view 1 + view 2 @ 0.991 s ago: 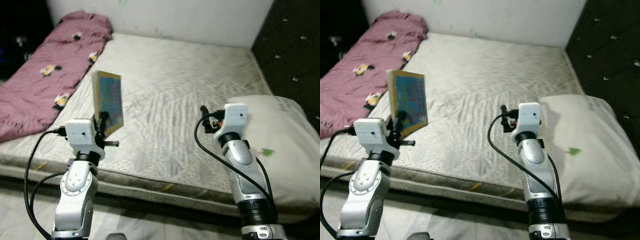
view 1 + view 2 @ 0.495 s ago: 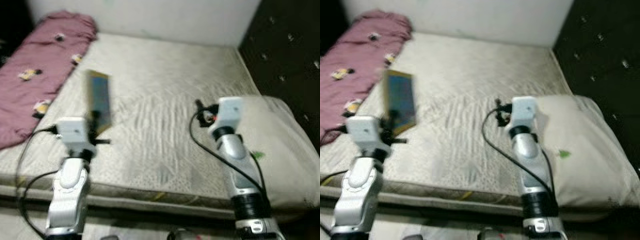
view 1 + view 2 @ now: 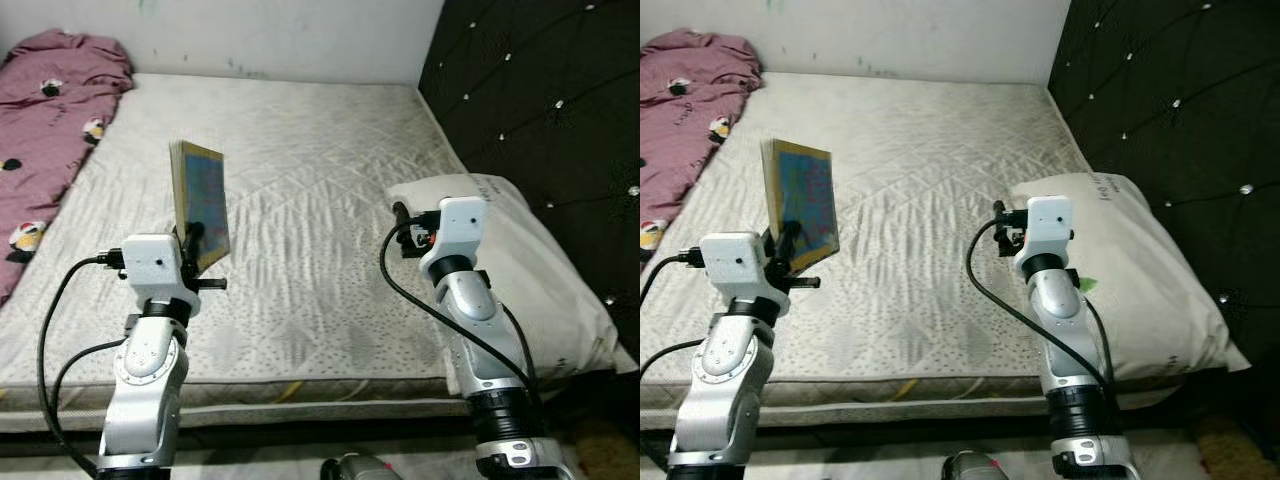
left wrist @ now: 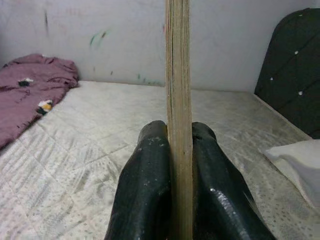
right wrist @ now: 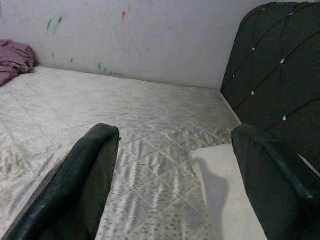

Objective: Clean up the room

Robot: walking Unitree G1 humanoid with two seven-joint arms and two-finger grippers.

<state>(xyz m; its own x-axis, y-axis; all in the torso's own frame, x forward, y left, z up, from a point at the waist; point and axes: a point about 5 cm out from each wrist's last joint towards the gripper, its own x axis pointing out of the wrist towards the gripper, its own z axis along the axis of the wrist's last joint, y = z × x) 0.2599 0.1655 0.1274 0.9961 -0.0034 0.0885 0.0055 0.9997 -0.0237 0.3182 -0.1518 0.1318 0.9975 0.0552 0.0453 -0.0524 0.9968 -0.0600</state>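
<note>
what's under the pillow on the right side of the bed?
The white pillow lies on the quilted mattress by the black tufted headboard, overhanging its near edge. Anything beneath it is covered. The open right pincer hovers beside it.

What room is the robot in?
Most likely a bedroom: there is a big mattress with a pillow, a pink blanket and a dark padded headboard.

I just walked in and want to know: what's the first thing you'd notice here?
The colourful book, held upright above the bare mattress by the left gripper shut on its edge. Next, the white pillow beside the open right gripper, and the pink blanket along the bed's left side.
</note>
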